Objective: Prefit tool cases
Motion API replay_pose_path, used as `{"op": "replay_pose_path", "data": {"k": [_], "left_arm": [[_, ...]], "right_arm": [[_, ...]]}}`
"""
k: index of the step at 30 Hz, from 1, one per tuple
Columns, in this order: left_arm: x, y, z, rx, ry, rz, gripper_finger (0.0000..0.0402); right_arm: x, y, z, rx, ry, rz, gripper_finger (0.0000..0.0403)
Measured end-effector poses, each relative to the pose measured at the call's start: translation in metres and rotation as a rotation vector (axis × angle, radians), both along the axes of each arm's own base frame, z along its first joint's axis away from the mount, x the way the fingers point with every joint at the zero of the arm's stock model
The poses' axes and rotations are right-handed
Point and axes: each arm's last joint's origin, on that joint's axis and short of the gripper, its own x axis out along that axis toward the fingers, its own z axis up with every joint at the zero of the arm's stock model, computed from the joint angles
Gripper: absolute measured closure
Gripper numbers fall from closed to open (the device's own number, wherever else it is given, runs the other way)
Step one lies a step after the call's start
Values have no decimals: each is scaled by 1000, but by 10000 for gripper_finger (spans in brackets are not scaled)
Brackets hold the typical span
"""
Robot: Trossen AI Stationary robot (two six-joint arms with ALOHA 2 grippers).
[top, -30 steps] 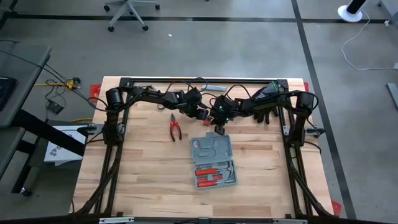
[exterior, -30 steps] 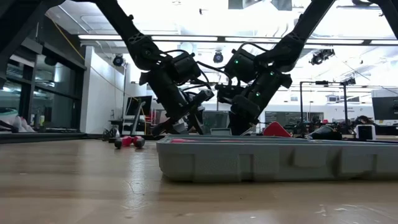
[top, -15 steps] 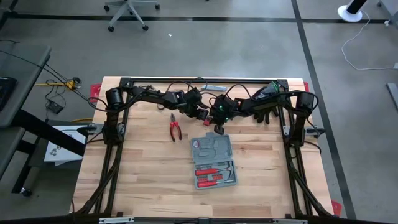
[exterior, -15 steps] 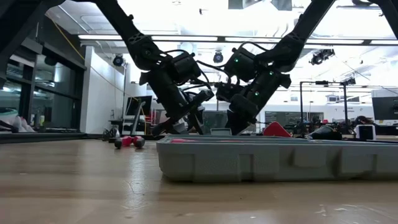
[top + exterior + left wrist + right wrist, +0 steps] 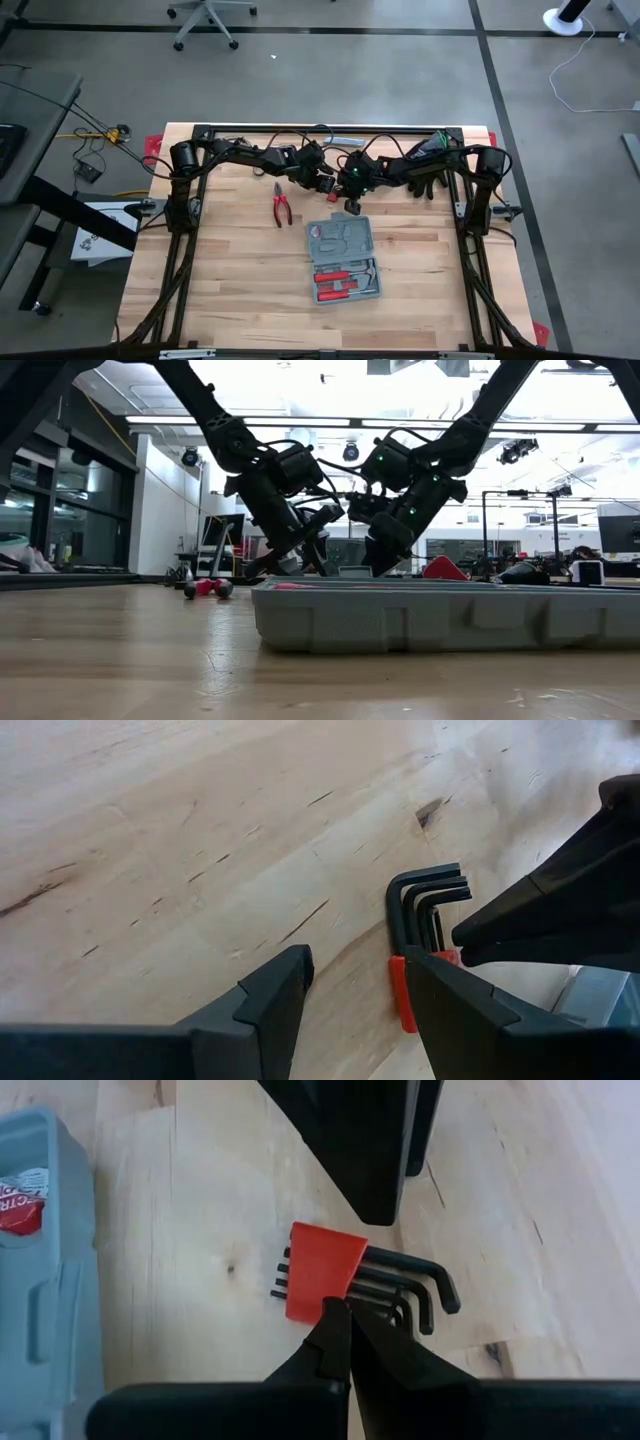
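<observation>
Grey concrete floor (image 5: 350,80) with dark seam lines surrounds the pale wooden plank tabletop (image 5: 240,290). On the left arm's side, past the tabletop's far edge, stands a wheeled office chair base (image 5: 205,22); a white pedestal base (image 5: 570,18) with a trailing white cable (image 5: 590,70) lies farther toward the right arm's side. A grey desk edge (image 5: 30,110) occupies the left arm's side. Bright ceiling light strips (image 5: 330,422) and dark-framed windows (image 5: 60,510) appear in the low view.

Both arms stretched inward, left gripper (image 5: 327,187) parted, right gripper (image 5: 352,207) pinched closed, tips nearly meeting.
</observation>
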Motion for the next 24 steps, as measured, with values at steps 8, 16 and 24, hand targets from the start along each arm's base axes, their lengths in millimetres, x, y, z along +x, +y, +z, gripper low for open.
{"op": "replay_pose_path", "data": {"k": [8,16,24], "left_arm": [[0,0,0,-1,0,-1,236],[0,0,0,-1,0,-1,236],[0,0,0,-1,0,-1,236]], "right_arm": [[0,0,0,14,3,-16,403],[0,0,0,9,4,-9,403],[0,-1,0,-23,9,-1,403]]}}
